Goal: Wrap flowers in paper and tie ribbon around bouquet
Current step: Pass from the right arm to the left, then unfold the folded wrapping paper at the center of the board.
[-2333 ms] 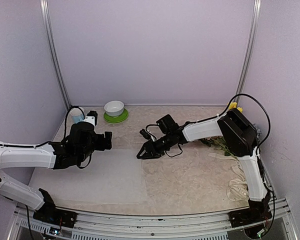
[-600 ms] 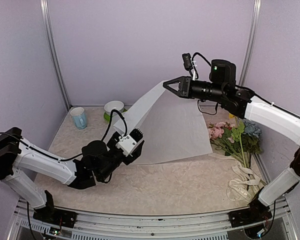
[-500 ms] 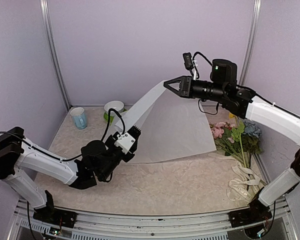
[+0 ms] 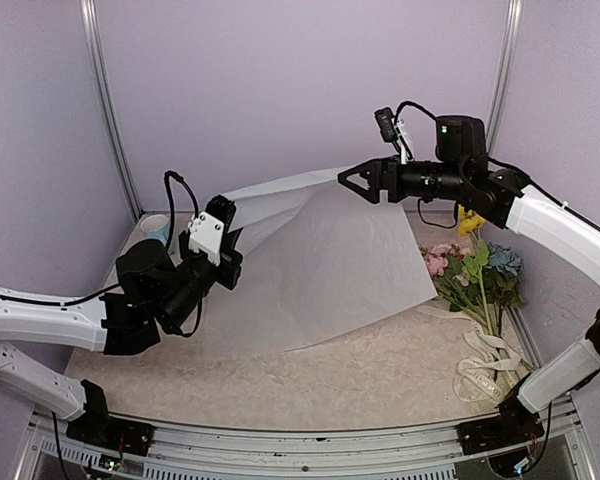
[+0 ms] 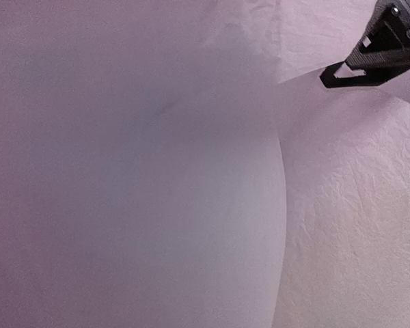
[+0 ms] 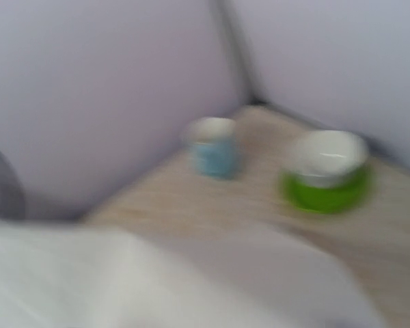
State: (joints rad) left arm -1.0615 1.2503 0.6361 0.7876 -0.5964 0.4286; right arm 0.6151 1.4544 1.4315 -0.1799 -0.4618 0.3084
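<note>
Top view: paper (image 4: 330, 260) lifted, slung between left hand (image 4: 225, 215), clamped on its edge, and right hand (image 4: 352, 181), grip not clear enough to tell. Lower part draped on table (image 4: 380, 385). Flowers (image 4: 475, 270) and ribbon (image 4: 480, 365) at right, apart, untouched.
Left wrist: paper fills view.
Right wrist: blurred; paper below.
Judged: sheet not yet laid; wrapping, tying not begun.

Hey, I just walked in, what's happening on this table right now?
Two robot arms are handling a big white paper, partly raised off the table. The left hand is shut on one edge, and the sheet stretches up to the right hand, though whether that one grips it isn't clear. The flowers and ribbon lie unwrapped by the right edge.
</note>
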